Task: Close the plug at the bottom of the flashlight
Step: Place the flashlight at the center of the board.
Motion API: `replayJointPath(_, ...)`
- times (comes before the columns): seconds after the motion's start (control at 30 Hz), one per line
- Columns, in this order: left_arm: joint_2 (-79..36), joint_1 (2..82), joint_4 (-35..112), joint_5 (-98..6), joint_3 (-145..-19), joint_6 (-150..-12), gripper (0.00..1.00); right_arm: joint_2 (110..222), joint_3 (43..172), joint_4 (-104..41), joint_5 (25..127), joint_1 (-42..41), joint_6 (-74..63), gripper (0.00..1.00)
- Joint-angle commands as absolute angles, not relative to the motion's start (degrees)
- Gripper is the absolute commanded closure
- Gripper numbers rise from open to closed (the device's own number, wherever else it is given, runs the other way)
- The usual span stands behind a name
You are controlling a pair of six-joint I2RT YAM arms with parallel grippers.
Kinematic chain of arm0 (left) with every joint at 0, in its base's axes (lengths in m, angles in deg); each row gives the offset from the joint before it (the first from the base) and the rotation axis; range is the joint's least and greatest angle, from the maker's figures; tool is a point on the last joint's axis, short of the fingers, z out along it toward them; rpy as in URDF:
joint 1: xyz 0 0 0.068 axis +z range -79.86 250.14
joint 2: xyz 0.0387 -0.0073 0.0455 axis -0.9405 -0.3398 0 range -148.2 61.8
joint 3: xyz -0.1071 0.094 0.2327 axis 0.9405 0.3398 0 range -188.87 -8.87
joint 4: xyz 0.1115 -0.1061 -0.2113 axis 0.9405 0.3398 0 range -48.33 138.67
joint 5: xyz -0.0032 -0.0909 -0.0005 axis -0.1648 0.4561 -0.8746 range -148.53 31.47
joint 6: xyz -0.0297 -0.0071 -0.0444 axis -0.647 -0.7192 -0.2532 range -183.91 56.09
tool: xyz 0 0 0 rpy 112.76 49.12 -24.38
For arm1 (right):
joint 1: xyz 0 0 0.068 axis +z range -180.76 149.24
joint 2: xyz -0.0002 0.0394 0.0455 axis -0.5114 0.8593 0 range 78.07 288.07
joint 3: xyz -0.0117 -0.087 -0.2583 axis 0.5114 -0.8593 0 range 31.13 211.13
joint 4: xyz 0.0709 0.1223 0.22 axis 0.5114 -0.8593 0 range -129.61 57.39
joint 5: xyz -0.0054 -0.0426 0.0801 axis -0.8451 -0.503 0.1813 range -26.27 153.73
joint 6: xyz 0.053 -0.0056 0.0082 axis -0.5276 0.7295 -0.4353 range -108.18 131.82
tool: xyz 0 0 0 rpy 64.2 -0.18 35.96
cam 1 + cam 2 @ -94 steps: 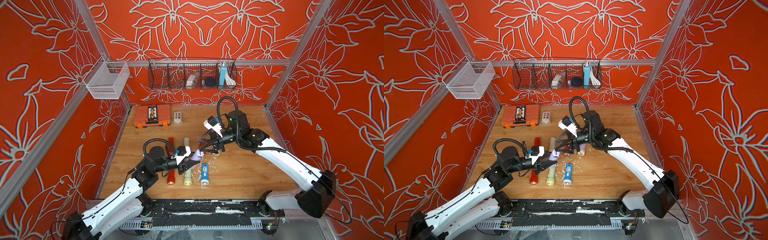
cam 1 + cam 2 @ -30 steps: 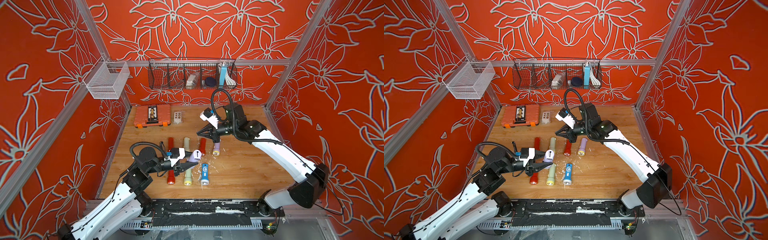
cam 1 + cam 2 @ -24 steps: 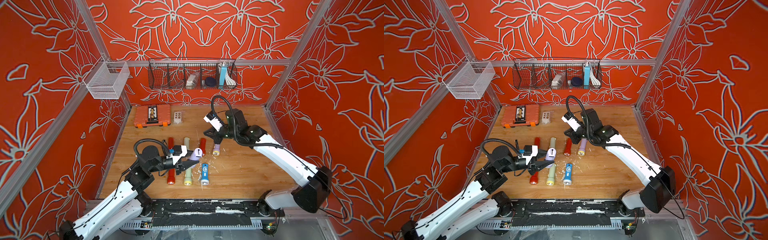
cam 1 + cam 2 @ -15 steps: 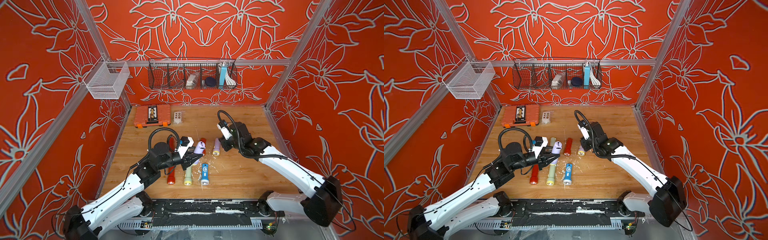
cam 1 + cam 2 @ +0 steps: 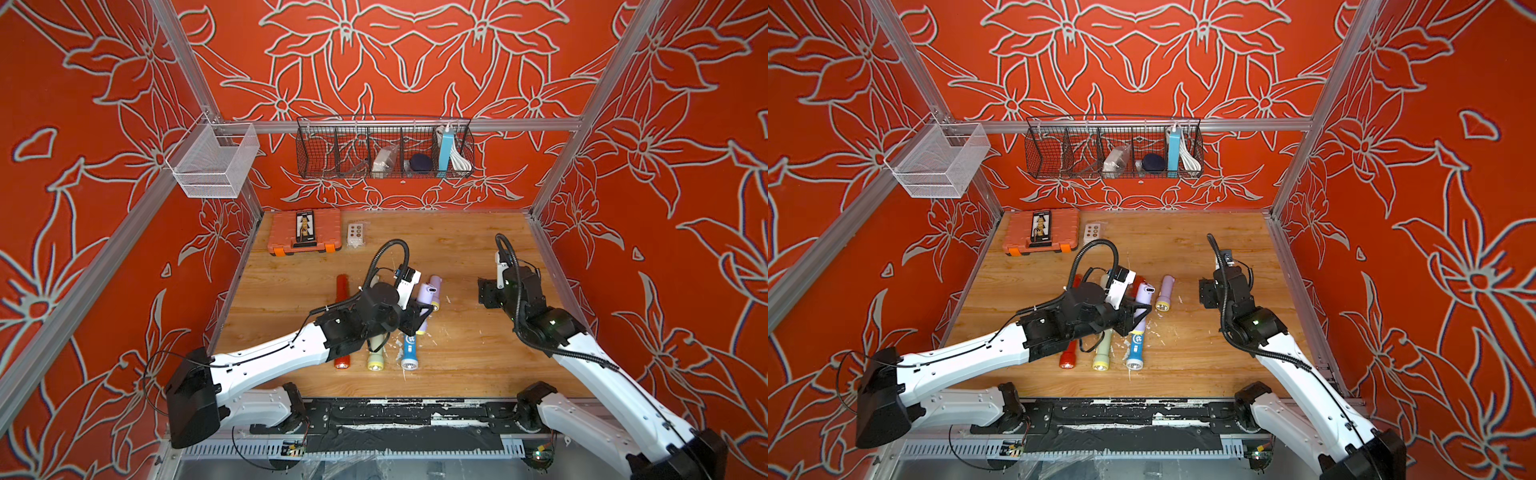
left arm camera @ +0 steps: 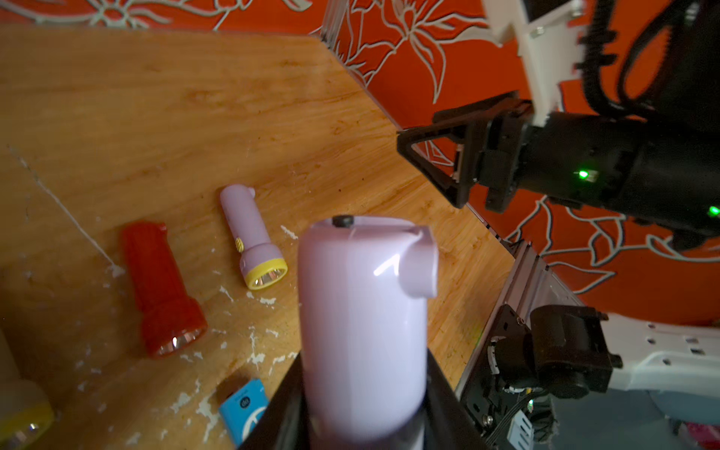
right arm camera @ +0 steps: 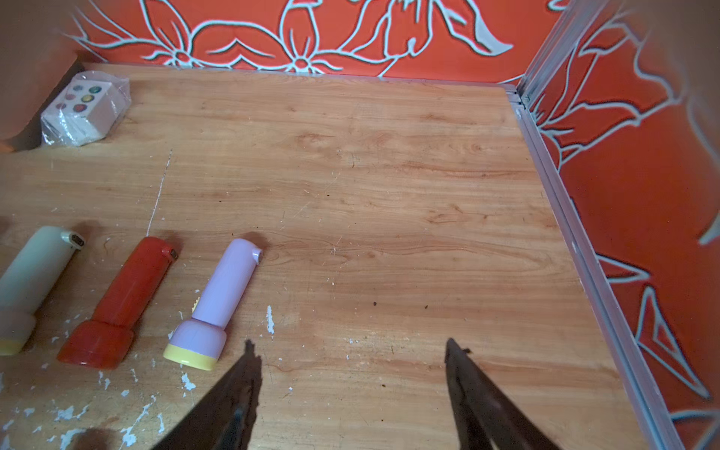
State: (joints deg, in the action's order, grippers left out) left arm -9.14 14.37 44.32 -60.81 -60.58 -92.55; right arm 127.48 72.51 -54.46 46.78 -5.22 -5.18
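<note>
The left gripper [image 5: 417, 311] squeezes a lilac flashlight [image 5: 428, 293] tight and holds it up above the wooden table [image 5: 457, 249], near the middle, over the other flashlights. The flashlight's bottom end points up. In the left wrist view a little lilac flap [image 6: 419, 269] sits at the side of that end, and a small black bump [image 6: 343, 221] sits on top. I cannot tell if the flap is pushed all the way in. The right gripper [image 7: 350, 350] is wide open with nothing in it. It hangs over a bare part of the table, well apart from the held flashlight. On the table lie a second lilac flashlight [image 7: 222, 296] with a yellow rim, a red flashlight [image 7: 120, 304], a blue flashlight [image 5: 1135, 347] and a pale green flashlight [image 5: 1102, 353]. White flecks [image 7: 269, 325] are scattered around them.
</note>
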Motion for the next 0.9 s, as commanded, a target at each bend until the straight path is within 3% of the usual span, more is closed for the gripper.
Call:
replayJointPath(0.0,-12.58,12.86,52.71,-68.06,-64.53,-105.88,1.0,124.68,70.14,-53.65,45.73,-5.92,-9.0,0.21)
replayJointPath(0.4,-29.53,5.35,63.1,-69.52,-74.27,-118.19,1.0,118.21,65.95,-52.11,49.54,-6.59,-9.01,0.21)
replayJointPath(0.87,-48.47,5.18,75.2,-66.7,-88.57,-121.54,1.0,109.0,61.7,-50.54,48.21,-6.59,-10.82,0.22)
